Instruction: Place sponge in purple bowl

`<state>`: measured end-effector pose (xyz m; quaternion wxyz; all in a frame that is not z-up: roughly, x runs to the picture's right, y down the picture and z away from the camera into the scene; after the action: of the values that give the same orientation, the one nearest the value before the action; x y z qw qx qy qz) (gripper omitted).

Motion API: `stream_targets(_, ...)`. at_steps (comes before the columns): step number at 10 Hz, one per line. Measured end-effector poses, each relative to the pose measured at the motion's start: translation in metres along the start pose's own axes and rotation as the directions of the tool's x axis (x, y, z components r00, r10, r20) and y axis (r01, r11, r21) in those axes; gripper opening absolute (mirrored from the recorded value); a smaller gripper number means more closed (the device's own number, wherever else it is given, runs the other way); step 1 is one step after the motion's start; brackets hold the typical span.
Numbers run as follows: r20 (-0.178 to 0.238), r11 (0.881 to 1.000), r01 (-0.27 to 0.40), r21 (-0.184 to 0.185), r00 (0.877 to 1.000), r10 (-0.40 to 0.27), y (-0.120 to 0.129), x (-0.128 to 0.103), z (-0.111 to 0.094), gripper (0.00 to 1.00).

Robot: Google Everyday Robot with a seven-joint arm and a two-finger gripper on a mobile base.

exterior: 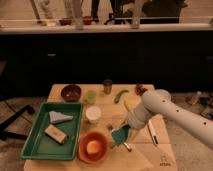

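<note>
Beside orange bowl point(82, 146), gripper point(124, 133) fingers clamp tilted sponge point(118, 136), partly hidden; purple bowl point(71, 92) well apart.

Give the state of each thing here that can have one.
sponge: tilted, in the gripper, not yet in a bowl.
gripper: shut on the sponge, right of the orange bowl.
purple bowl: upright, empty.
orange bowl: upright, something orange inside.
green tray: holds a wedge and a block.
</note>
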<state>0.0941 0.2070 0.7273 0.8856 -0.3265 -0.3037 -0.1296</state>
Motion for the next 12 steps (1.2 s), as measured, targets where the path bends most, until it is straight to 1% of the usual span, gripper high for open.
stream_targets(1,0.003,1.0,-0.003,0.007,1.0,0.003,-0.021,-0.001,-0.004,0.0)
stream_targets(2,0.007,1.0,0.0,0.011,1.0,0.0,-0.034,-0.005,-0.004,0.0)
stream_targets(4,0.005,1.0,-0.005,0.005,1.0,0.005,-0.032,-0.002,-0.005,0.0)
stream_targets(7,0.006,1.0,-0.002,0.005,1.0,0.002,-0.033,-0.003,-0.005,0.0)
stream_targets(10,0.007,1.0,-0.004,0.016,1.0,0.004,-0.034,-0.003,-0.005,0.0)
stream_targets(11,0.007,0.998,-0.004,0.057,1.0,0.004,-0.04,-0.003,-0.009,0.0)
stream_targets(12,0.004,0.995,-0.002,0.095,1.0,0.002,-0.05,-0.002,-0.018,0.0)
